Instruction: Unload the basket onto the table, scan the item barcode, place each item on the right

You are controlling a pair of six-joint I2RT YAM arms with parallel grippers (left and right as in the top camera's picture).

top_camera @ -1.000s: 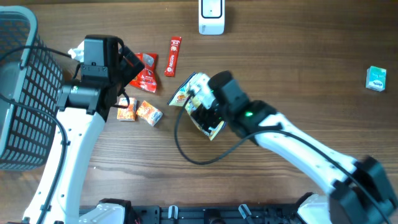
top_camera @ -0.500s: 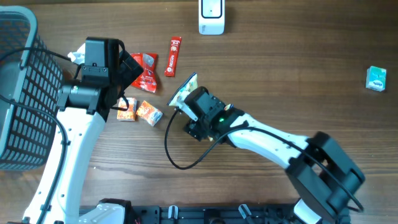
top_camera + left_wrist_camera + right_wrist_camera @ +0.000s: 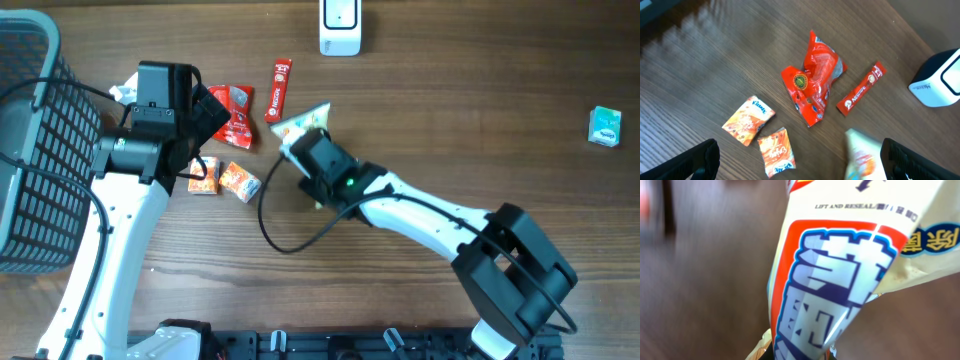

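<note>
Right claw (image 3: 303, 143) now tight on the packet (image 3: 304, 119)

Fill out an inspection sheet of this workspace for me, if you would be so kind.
Surface: wooden table, brown wood grain.
Job's things: white-and-orange pouch held in the right hand; white scanner at the far edge.
Clutter: red pouch, red stick sachet, two orange tissue packs, teal pack far right.
Hands: left hand open, empty, above the clutter; right hand shut on the pouch.
Cables: black cable looped beside the right arm.
Surroundings: plastic basket at the left.
</note>
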